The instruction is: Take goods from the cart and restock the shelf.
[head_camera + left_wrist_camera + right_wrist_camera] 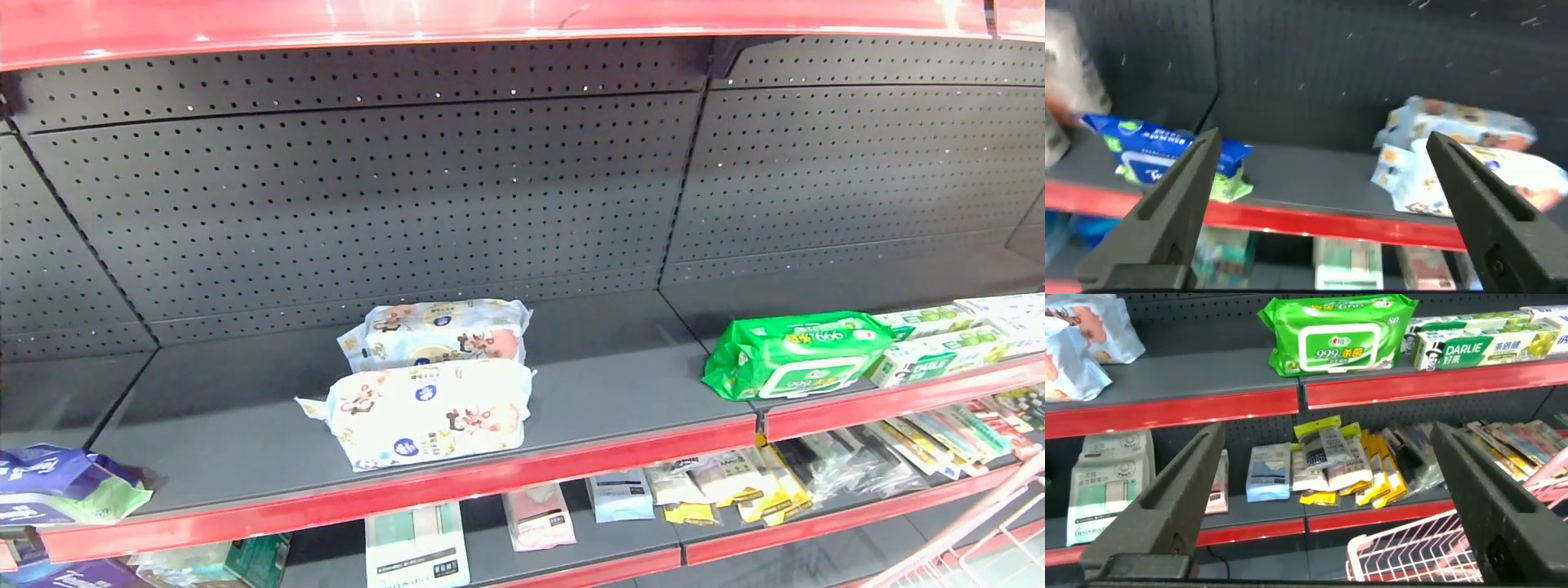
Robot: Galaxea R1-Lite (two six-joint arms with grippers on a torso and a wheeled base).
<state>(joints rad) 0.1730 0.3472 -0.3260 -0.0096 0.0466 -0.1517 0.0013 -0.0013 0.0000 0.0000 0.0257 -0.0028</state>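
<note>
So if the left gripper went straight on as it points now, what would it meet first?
Probably no goods: the left gripper aims between the blue pack and the patterned packs, so the bare shelf deck, then the back panel. Depth is unclear.

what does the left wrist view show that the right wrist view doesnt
Left wrist: a blue pack on the shelf, and the open left gripper. Right wrist: the green pack, toothpaste boxes, small packets on the lower shelf, the cart and the open right gripper. Both: the white packs on the same red-edged shelf.
</note>
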